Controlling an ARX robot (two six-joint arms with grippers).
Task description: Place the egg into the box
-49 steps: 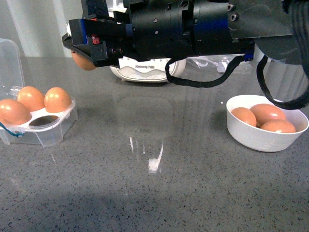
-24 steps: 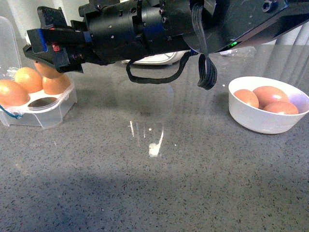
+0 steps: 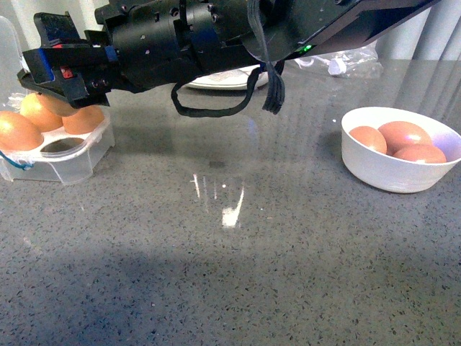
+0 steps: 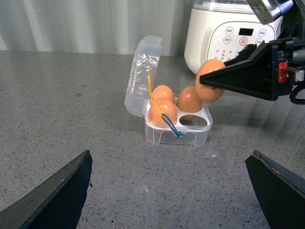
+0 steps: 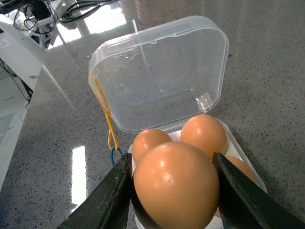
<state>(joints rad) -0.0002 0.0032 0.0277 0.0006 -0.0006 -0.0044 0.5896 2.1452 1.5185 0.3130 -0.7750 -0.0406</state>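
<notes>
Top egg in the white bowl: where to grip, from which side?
Probably from straight above, closing across the narrow girth of the top egg. The rim of the white bowl blocks side entry, and only the egg's crown stands clear.

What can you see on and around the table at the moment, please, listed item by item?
egg: one, orange-brown, held just above the box
box: one, clear, lid open, left side of the table
eggs in the box: three, brown, one cup empty
band: one, yellow and blue, on the box
bowl: one, white, right side of the table
eggs in the bowl: three, brown
cooker: one, white, far side of the table
table: one, grey, speckled
right gripper: one, black, shut on the egg
left gripper: one, black, open, facing the box
</notes>
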